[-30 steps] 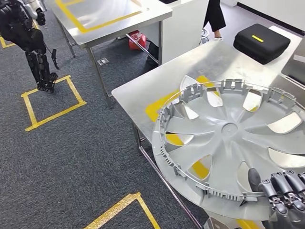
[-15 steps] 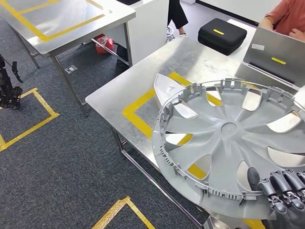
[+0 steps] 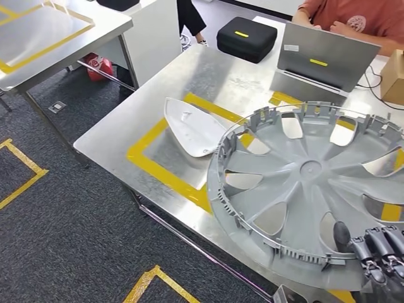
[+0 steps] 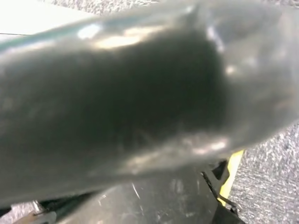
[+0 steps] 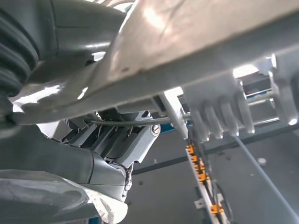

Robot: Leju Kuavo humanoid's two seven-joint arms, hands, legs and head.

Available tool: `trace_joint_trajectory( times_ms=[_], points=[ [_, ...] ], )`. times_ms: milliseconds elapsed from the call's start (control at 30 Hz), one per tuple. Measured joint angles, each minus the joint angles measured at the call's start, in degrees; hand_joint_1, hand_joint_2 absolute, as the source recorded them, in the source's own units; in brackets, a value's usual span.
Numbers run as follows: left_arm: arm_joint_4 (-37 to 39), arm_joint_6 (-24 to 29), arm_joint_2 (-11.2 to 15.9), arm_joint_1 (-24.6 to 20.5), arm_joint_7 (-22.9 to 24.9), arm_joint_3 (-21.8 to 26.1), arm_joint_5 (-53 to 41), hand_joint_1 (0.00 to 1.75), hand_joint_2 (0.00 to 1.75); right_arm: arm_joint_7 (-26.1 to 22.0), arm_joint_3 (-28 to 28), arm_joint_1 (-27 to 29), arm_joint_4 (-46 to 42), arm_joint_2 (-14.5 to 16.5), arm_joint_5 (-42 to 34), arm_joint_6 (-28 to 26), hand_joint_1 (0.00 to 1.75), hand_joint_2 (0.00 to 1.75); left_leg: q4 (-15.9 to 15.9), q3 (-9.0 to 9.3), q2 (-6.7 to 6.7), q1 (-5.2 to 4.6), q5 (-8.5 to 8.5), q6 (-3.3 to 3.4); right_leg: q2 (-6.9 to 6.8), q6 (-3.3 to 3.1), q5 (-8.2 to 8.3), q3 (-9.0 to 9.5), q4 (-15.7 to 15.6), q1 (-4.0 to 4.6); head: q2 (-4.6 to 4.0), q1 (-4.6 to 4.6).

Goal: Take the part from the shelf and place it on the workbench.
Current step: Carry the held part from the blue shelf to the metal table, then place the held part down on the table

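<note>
The hubcap (image 3: 309, 189) is a broad grey plastic disc with spoke cut-outs and a toothed ring of clips round its rim. By its look it is light and fairly stiff across the middle, though thin at the edge, so it will likely flex and tip if held at one point only. The clips look breakable and the smooth face slippery; the rim, between clips, or a spoke opening seems the surest place to take hold. It is carried in the air, tilted a little, over the near edge of the worktop (image 3: 224, 76).

The right hand (image 3: 374, 252) holds it at the near rim, dark fingers (image 3: 367, 243) curled over the edge and clamped on it. In the right wrist view the rim's underside crosses close above that hand. The left wrist view is blurred dark grey, so I cannot tell how the left fingers lie.

Count: one hubcap; one white cover (image 3: 193, 126) lying flat inside the yellow tape outline (image 3: 152, 164); one black case (image 3: 246, 38); one laptop (image 3: 317, 63); one cardboard box (image 3: 394, 76). One person (image 3: 362, 16) sits behind the laptop.
</note>
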Motion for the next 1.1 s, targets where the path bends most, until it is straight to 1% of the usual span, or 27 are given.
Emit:
trace_joint_trajectory(
  times_ms=[67,100,133,167,200,233,267,333,367,400,467,500,533,600,633,667,700,733,800,833,867,900,967,1000,1033,1067,1100],
  points=[
    [-0.02,0.0,0.01,0.0,0.06,-0.01,-0.09,0.0,0.0,-0.14,-0.05,-0.02,-0.01,0.01,0.01,0.0,1.75,1.75,4.94,-2.06,-2.74,0.21,-3.1,-0.46,1.07,-0.61,0.14,0.11,-0.14,-0.19,0.0,-0.26],
    [-0.02,0.0,0.01,0.07,0.09,-0.02,-0.11,0.0,0.0,-0.17,-0.05,-0.08,0.0,0.02,0.01,0.0,1.75,1.75,9.12,-4.0,-3.8,0.22,-5.12,-0.48,1.69,-0.8,0.13,0.1,-0.12,-0.14,0.0,-0.37],
    [-0.02,0.0,0.02,0.18,0.13,-0.02,-0.13,0.0,0.0,-0.18,-0.07,-0.11,0.0,0.02,0.02,0.0,1.75,1.75,13.3,-6.04,-4.25,0.22,-6.75,-0.45,2.41,-0.93,0.13,0.11,-0.1,-0.07,0.0,-0.41],
    [-0.02,0.0,0.02,0.29,0.14,-0.02,-0.13,0.0,0.0,-0.17,-0.1,-0.12,0.01,0.02,0.02,0.0,1.75,1.75,16.15,-7.54,-4.41,0.2,-7.36,-0.36,3.16,-1.0,0.12,0.14,-0.08,0.02,0.0,-0.42],
    [-0.02,0.0,0.02,0.34,0.14,-0.02,-0.12,0.0,0.0,-0.16,-0.13,-0.14,0.02,0.02,0.02,0.0,1.75,1.75,16.87,-8.13,-4.5,0.18,-6.72,-0.18,3.98,-1.03,0.11,0.2,-0.06,0.11,0.0,-0.42],
    [-0.03,0.0,0.02,0.35,0.14,-0.02,-0.09,0.0,0.0,-0.15,-0.16,-0.14,0.02,0.02,0.02,0.0,1.75,1.75,15.12,-7.62,-4.73,0.15,-4.89,0.1,4.82,-1.03,0.11,0.31,-0.05,0.19,0.0,-0.42],
    [-0.03,0.0,0.01,0.33,0.14,-0.02,-0.06,0.0,0.0,-0.15,-0.2,-0.15,0.03,0.02,0.02,0.0,1.75,1.75,11.47,-6.24,-5.4,0.11,-2.36,0.49,5.64,-1.01,0.1,0.44,-0.04,0.24,0.0,-0.42],
    [-0.03,0.01,0.04,0.31,0.14,-0.02,0.05,0.0,0.0,-0.16,-0.24,-0.2,0.04,0.02,0.02,0.0,1.75,1.75,3.78,-3.18,-8.11,0.13,1.29,1.35,7.1,-0.86,0.05,0.47,0.07,0.3,0.0,-0.37],
    [-0.02,0.02,0.05,0.28,0.15,-0.02,0.09,0.0,0.0,-0.16,-0.27,-0.22,0.04,0.02,0.02,0.0,1.75,1.75,1.51,-2.28,-9.17,0.14,1.9,1.57,7.75,-0.64,0.05,0.28,0.14,0.25,0.0,-0.39],
    [-0.02,0.02,0.05,0.24,0.16,-0.02,0.13,0.0,0.0,-0.17,-0.29,-0.22,0.04,0.02,0.02,0.0,1.75,1.75,0.61,-1.94,-9.67,0.11,1.8,1.67,8.36,-0.32,0.1,0.01,0.17,0.13,0.01,-0.42],
    [-0.07,0.03,-0.08,0.13,0.19,-0.01,0.15,0.0,0.0,-0.22,-0.32,-0.11,0.02,0.02,0.02,0.0,1.75,1.75,-0.01,-1.77,-8.65,0.16,1.82,1.78,9.42,0.43,0.21,-0.67,0.13,-0.09,0.0,-0.5],
    [-0.1,0.04,-0.14,0.09,0.19,-0.01,0.16,0.0,0.0,-0.25,-0.32,-0.03,0.01,0.02,0.01,0.0,1.75,1.75,-0.39,-1.63,-7.99,0.26,1.96,1.98,8.79,0.75,-0.16,-1.11,0.57,-0.04,0.01,-0.4],
    [-0.14,0.05,-0.23,0.06,0.19,0.0,0.18,0.0,0.0,-0.27,-0.32,-0.07,0.01,0.02,0.01,0.0,1.75,1.75,-0.76,-1.48,-7.23,0.38,2.09,2.25,7.45,1.04,-1.12,-1.96,1.92,0.06,0.0,-0.18],
    [-0.17,0.07,-0.34,0.11,0.19,0.0,0.2,0.0,0.0,-0.28,-0.28,-0.27,0.01,0.02,0.0,0.0,1.75,1.75,-1.13,-1.3,-5.64,0.39,2.13,2.64,3.77,1.57,-4.62,-5.02,8.04,0.14,0.0,0.29],
    [-0.17,0.07,-0.37,0.22,0.19,-0.01,0.2,0.0,0.0,-0.28,-0.27,-0.37,0.02,0.02,0.0,0.0,1.75,1.75,-1.12,-1.29,-4.78,0.34,2.06,2.72,2.74,1.82,-6.36,-6.96,11.94,0.03,0.0,0.42],
    [-0.17,0.07,-0.37,0.32,0.19,-0.01,0.23,0.0,0.0,-0.28,-0.26,-0.38,0.03,0.02,0.0,0.0,1.75,1.75,-1.09,-1.27,-3.94,0.31,1.97,2.71,2.23,2.04,-7.33,-8.43,14.93,-0.09,0.0,0.45],
    [-0.17,0.07,-0.35,0.4,0.19,0.0,0.26,0.0,0.0,-0.28,-0.26,-0.33,0.04,0.02,0.0,0.0,1.75,1.75,-1.07,-1.22,-3.14,0.29,1.88,2.65,1.94,2.24,-7.28,-9.02,16.19,-0.22,0.0,0.45],
    [-0.17,0.07,-0.34,0.4,0.19,0.0,0.28,0.0,0.0,-0.28,-0.27,-0.29,0.04,0.02,0.0,0.0,1.75,1.75,-1.02,-1.13,-2.4,0.3,1.75,2.54,1.66,2.37,-6.12,-8.41,15.13,-0.35,0.0,0.46],
    [-0.17,0.07,-0.4,0.32,0.19,0.0,0.3,0.0,0.0,-0.28,-0.29,-0.29,0.05,0.02,0.0,0.0,1.75,1.75,-0.89,-0.71,-1.12,0.32,1.36,2.11,0.01,2.47,-2.31,-4.25,7.47,-0.5,0.0,0.48],
    [-0.17,0.07,-0.42,0.29,0.19,0.0,0.3,0.0,0.0,-0.31,-0.28,-0.32,0.05,0.02,0.0,0.01,1.75,1.75,-0.76,-0.51,-0.58,0.2,1.09,1.8,-1.0,2.27,-1.02,-2.06,3.7,-0.42,0.0,0.48],
    [-0.17,0.07,-0.42,0.27,0.19,-0.01,0.3,0.0,0.0,-0.33,-0.28,-0.33,0.05,0.02,0.0,0.01,1.75,1.75,-0.64,-0.32,-0.09,0.07,0.88,1.51,-1.7,1.94,-0.35,-0.55,1.14,-0.3,0.0,0.44],
    [-0.17,0.07,-0.4,0.24,0.19,0.0,0.3,0.0,0.0,-0.34,-0.28,-0.34,0.04,0.02,0.0,0.01,1.75,1.75,-0.56,-0.18,0.3,-0.07,0.74,1.26,-1.99,1.59,-0.39,0.03,0.19,-0.15,0.0,0.37],
    [-0.18,0.07,-0.38,0.14,0.19,-0.01,0.3,0.0,0.0,-0.35,-0.34,-0.27,0.02,0.02,0.0,0.0,1.75,1.75,-0.55,0.08,1.15,-0.14,0.59,0.81,-0.96,0.82,-0.43,0.01,0.23,0.01,0.0,0.26],
    [-0.19,0.07,-0.39,0.08,0.19,-0.01,0.3,0.0,0.0,-0.36,-0.38,-0.2,0.02,0.02,0.0,0.0,1.75,1.75,-0.39,0.18,1.01,-0.03,0.29,0.53,-0.44,0.51,-0.39,-0.02,0.21,-0.06,0.0,0.21],
    [-0.2,0.07,-0.4,0.04,0.18,-0.02,0.3,0.0,0.0,-0.4,-0.42,-0.18,0.02,0.02,0.0,0.0,1.75,1.75,0.52,-0.08,0.16,0.1,-0.54,0.24,0.1,0.15,-0.33,-0.01,0.17,-0.16,0.0,0.12],
    [-0.21,0.06,-0.4,0.01,0.17,-0.02,0.3,0.0,0.0,-0.44,-0.44,-0.2,0.02,0.02,0.0,0.0,1.75,1.75,2.63,-0.9,-1.14,0.2,-1.97,0.0,0.62,-0.2,-0.25,0.04,0.09,-0.29,0.0,-0.03],
    [-0.22,0.05,-0.39,0.04,0.17,-0.02,0.3,0.0,0.0,-0.48,-0.45,-0.23,0.03,0.02,0.0,0.0,1.75,1.75,6.08,-2.41,-2.69,0.28,-3.89,-0.14,1.14,-0.46,-0.21,0.07,0.08,-0.35,0.0,-0.19]
  ],
)
